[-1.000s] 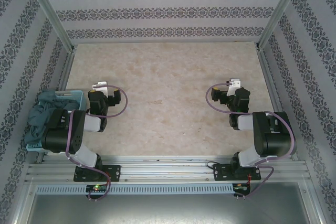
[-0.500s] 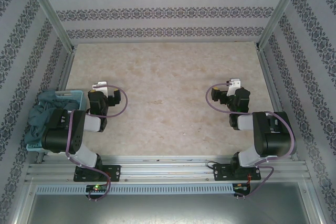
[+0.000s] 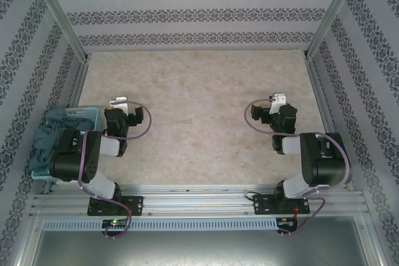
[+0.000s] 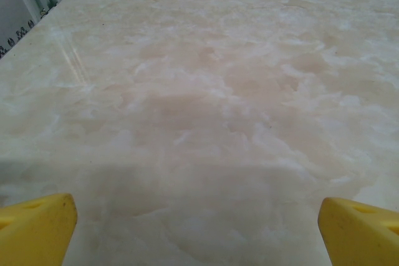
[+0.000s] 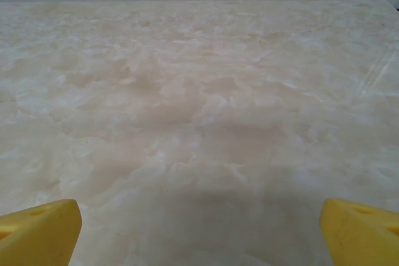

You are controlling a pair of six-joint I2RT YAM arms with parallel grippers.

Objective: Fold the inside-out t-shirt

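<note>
Judging by the inside-out t-shirt (image 3: 45, 138) lying bunched in the light-blue basket (image 3: 87, 111) at the near left, nothing is folded yet, while the left gripper (image 4: 199, 232) and right gripper (image 5: 199, 232) hover wide open and empty-handed over the table (image 3: 199, 91).

The left arm (image 3: 84, 157) and right arm (image 3: 324, 163) have black housings with pale grey link sleeves, on black base plates bolted to the aluminium rail (image 3: 199, 202). Beyond that rail, a purple cable (image 3: 148, 126) loops at each white-capped wrist; the fingers (image 4: 34, 228) are yellow plastic.
</note>
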